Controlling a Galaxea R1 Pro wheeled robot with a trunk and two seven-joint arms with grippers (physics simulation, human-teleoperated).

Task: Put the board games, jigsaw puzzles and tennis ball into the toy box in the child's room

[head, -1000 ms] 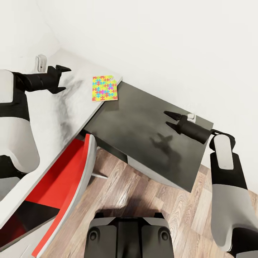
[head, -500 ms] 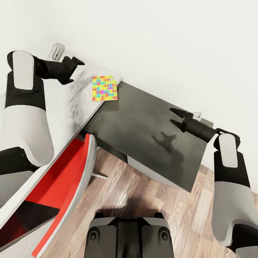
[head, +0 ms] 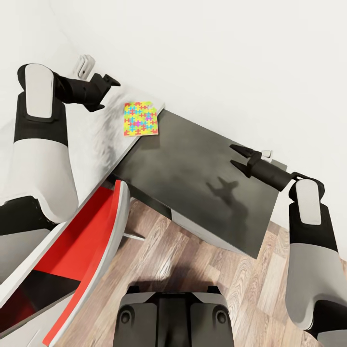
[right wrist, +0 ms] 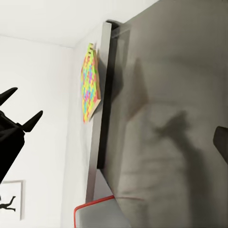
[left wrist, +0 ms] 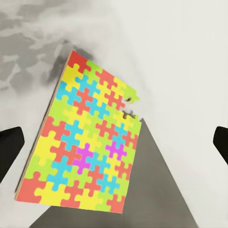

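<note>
One jigsaw puzzle (head: 140, 118) lies flat on the table's light grey top (head: 82, 149), at the edge where the dark grey wing (head: 193, 193) begins. My left gripper (head: 108, 90) hovers open just left of the puzzle, a little above the top. In the left wrist view the puzzle (left wrist: 85, 142) lies between the spread fingertips (left wrist: 9, 147), with one corner hanging over the wing. My right gripper (head: 240, 156) stands open above the far side of the wing, empty. The right wrist view catches the puzzle (right wrist: 90, 88) edge-on.
A red-seated chair (head: 86, 241) is pushed under the desk in front of me. Wood-plank floor (head: 193, 260) lies between my base (head: 173, 313) and the wing. White walls close off the desk behind. Small white fittings (head: 86, 65) sit on my wrists.
My left arm has risen and swung right, bringing its gripper close to the puzzle. The right gripper has drifted slightly right. The puzzle has stayed in place.
</note>
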